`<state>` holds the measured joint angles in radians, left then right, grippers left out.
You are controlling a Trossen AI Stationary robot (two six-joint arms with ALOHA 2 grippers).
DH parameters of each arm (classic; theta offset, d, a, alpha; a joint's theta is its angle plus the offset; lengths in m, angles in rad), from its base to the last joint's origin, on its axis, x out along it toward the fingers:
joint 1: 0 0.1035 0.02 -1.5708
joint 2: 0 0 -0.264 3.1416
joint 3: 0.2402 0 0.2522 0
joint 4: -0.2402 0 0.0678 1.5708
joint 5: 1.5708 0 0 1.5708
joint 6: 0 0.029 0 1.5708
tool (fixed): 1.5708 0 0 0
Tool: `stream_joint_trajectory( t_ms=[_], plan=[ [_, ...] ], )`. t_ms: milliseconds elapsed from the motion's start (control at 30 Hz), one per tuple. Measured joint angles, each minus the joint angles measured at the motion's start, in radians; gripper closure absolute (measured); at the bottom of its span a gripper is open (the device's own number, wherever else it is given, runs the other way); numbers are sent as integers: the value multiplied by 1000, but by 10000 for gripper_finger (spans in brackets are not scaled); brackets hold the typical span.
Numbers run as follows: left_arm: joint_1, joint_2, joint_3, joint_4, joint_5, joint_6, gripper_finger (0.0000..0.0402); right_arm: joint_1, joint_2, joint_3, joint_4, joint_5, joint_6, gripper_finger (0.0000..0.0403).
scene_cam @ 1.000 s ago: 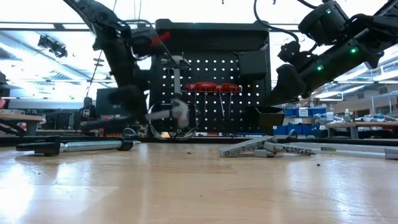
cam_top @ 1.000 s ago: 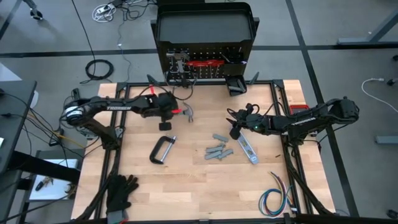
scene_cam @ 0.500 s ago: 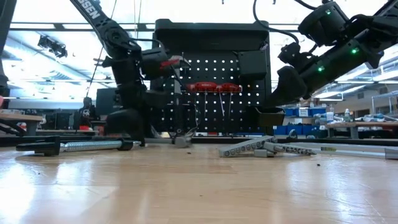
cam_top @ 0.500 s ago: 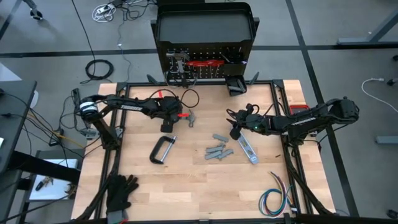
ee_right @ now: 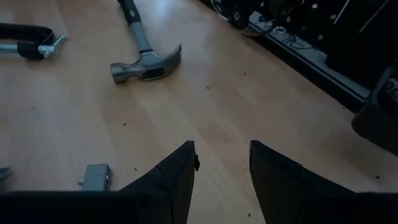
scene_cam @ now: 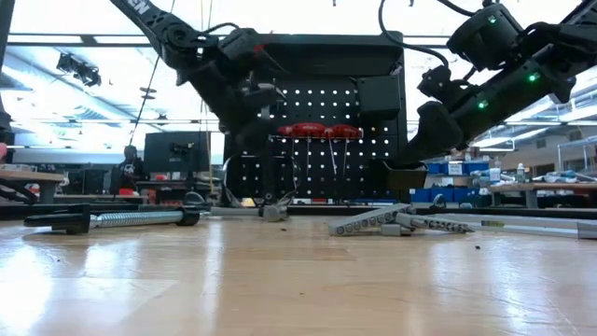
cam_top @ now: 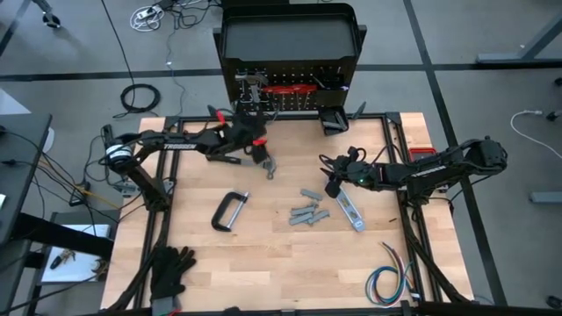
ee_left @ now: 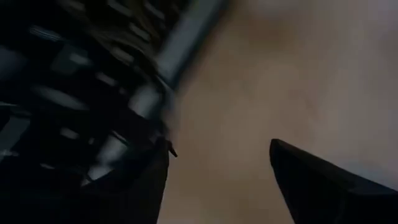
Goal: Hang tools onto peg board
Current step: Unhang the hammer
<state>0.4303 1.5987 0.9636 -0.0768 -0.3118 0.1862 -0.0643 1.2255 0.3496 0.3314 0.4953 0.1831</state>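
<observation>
The left claw point(cam_top: 252, 140) hangs near the far edge of the worktop point(cam_top: 263, 254), close in front of the peg board point(cam_top: 290, 92), its two fingers point(ee_left: 311, 186) spread apart with nothing between them. The hammer point(cam_top: 266, 164) lies flat on the worktop just beside and below that claw, free of it, with its steel head toward the middle of the worktop; the right wrist view shows it resting on the wood point(ee_right: 144, 59). A second ago the left claw was lower and farther from the board, closed around this hammer and carrying it above the wood; since then it has let go, spread its fingers and moved toward the board, leaving the hammer lying on the worktop. Farther out, the clamp point(cam_top: 229, 211) lies toward the left-middle of the worktop and the grey metal pieces point(cam_top: 307, 211) at the centre, with the flat bar point(cam_top: 349, 211) just to their right. The right claw point(cam_top: 332, 186) hovers over the right-middle of the worktop, fingers point(ee_right: 174, 180) partly apart and holding nothing, unchanged from before. Red-handled tools point(scene_cam: 322, 132) hang on the board.
</observation>
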Motion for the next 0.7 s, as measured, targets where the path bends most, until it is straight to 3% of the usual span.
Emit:
stream_joint_trajectory(
  t_ms=[133, 433, 533, 700],
  plan=[
    [13, 2, -48, 289, -80, -88, 150, 10, 0, 0, -23, 0, 7, 244],
    [-60, 12, -228, 994, -376, -42, 188, 32, 0, 0, -57, 0, 28, 244],
    [-74, 33, -251, 1128, -432, 19, 195, 35, 0, 0, -58, 0, 32, 244],
    [-59, 107, -222, 1195, -513, 30, 199, 35, 0, 0, -57, 0, 32, 244]
  ],
)
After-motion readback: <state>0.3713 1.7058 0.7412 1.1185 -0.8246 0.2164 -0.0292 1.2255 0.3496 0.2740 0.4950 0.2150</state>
